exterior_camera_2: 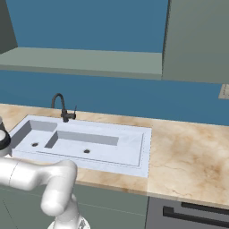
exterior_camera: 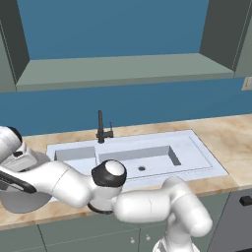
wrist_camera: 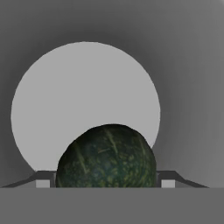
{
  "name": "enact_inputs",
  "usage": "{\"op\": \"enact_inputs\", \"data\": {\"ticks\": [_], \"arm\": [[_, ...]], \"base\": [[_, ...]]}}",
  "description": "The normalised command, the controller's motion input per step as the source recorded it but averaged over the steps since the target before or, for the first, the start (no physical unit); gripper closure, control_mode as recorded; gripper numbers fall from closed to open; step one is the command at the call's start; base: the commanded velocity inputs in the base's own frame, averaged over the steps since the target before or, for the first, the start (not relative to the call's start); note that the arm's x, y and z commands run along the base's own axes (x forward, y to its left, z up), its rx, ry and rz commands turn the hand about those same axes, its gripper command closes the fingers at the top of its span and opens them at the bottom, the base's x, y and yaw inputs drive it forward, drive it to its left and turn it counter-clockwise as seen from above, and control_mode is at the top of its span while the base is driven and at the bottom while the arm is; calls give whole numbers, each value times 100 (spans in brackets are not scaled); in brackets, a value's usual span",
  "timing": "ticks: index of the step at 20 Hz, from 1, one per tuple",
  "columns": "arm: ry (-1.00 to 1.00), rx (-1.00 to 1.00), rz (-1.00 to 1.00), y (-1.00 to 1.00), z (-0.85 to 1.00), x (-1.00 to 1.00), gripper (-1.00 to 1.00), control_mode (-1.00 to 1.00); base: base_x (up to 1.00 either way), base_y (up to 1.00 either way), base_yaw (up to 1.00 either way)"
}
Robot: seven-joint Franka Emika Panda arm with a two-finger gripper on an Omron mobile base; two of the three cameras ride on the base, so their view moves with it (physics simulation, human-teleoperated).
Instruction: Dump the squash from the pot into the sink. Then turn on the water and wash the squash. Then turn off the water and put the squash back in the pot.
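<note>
Green squash [wrist_camera: 106,156] in pot [wrist_camera: 188,87] — between fingertips [wrist_camera: 168,178]

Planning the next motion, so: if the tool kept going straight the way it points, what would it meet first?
Probably the squash, sitting right between the open tool's fingertips in the hand view. Behind it lies the pot's pale floor. Depth to the squash is unclear.

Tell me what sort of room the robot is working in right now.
A kitchen, by the look of it: a double-basin sink with a dark faucet set in a marble-patterned counter, cabinet fronts below.
</note>
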Motion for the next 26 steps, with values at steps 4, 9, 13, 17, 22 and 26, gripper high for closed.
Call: {"op": "enact_inputs", "data": {"ticks": [4,9,13,17,22,26], "arm": [[1,-2,3,0,-17,-13,-100,-100],[3,0,0,-6,-12,0,-100,-100],[2,0,0,-15,-8,0,-100,-100],[0,0,2,-7,0,0,-100,-100],[-5,0,3,-31,39,-51,-100,-100],[-5,0,-13,-94,51,-97,-100,-100]], "base": [[0,0,0],[0,0,0],[0,0,0],[0,0,0],[0,0,0],[0,0,0]]}}
